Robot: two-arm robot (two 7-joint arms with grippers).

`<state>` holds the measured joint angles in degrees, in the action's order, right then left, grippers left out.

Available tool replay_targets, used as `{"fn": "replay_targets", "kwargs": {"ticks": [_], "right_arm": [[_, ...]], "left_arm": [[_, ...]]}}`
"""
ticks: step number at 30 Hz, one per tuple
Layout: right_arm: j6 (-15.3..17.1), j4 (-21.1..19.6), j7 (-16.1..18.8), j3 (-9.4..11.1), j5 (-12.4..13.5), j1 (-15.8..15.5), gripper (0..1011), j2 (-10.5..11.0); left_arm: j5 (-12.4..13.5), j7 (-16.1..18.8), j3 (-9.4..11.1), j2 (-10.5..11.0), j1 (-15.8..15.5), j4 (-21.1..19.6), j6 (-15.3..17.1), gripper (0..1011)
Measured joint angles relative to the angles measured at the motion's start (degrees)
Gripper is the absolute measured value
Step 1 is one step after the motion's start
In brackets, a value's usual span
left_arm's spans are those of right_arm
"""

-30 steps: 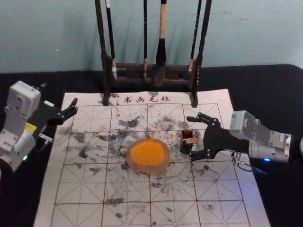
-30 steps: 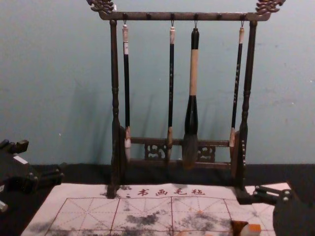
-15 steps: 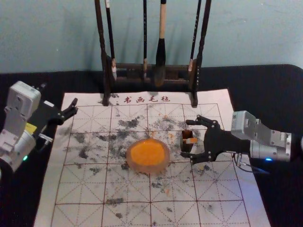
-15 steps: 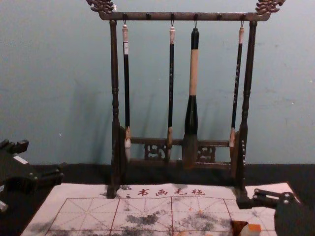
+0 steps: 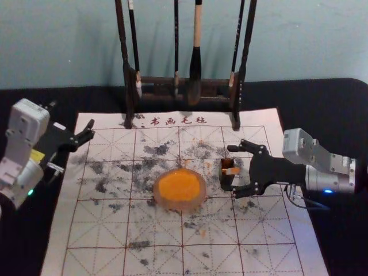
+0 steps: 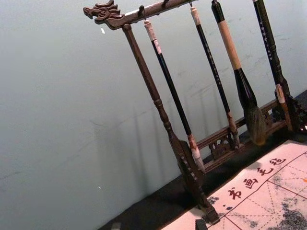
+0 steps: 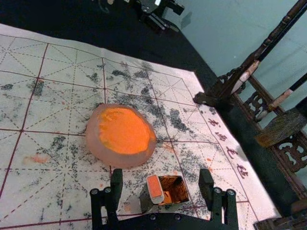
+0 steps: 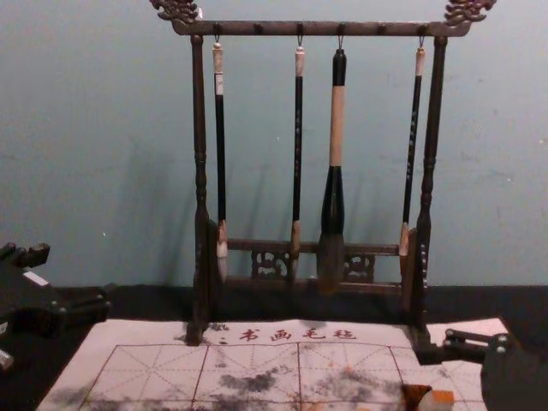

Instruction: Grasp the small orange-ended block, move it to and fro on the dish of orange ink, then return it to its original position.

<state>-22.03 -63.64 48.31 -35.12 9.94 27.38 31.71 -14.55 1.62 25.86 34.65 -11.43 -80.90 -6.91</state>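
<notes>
Your right gripper (image 7: 161, 176) has edged rightward, spread and empty astride the block (image 5: 232, 171), right of head-view centre. Probably light, stiff; pinch its clean sides. Left gripper (image 5: 72, 114): spread, upper left.

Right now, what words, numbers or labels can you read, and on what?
"书画毛毡", on the felt mat.
Writing on brush handles: too small to read.
White label on leftmost brush: too small.
Yellow sticker on left arm: too small.
</notes>
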Motion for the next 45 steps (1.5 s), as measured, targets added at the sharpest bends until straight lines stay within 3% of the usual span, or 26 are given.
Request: {"fn": "replay_targets", "kwargs": {"ticks": [26,34,37,41,42,45], "right_arm": [[0.2,0.1,0.6,-0.6,0.1,0.3,984,0.2],[0.2,0.1,0.6,-0.6,0.1,0.3,815,0.2],[0.2,0.1,0.6,-0.6,0.1,0.3,685,0.2],[0.2,0.1,0.6,-0.6,0.1,0.3,593,0.2],[0.2,0.1,0.6,-0.6,0.1,0.3,523,0.2],[0.2,0.1,0.5,-0.6,0.1,0.3,483,0.2]], "left_arm": [[0.0,0.0,0.0,0.0,0.0,0.0,0.0,1001],[0.0,0.0,0.0,0.0,0.0,0.0,0.0,1001],[0.0,0.0,0.0,0.0,0.0,0.0,0.0,1001],[0.0,0.0,0.0,0.0,0.0,0.0,0.0,1002],[0.0,0.0,0.0,0.0,0.0,0.0,0.0,1001],[0.0,0.0,0.0,0.0,0.0,0.0,0.0,1001]]}}
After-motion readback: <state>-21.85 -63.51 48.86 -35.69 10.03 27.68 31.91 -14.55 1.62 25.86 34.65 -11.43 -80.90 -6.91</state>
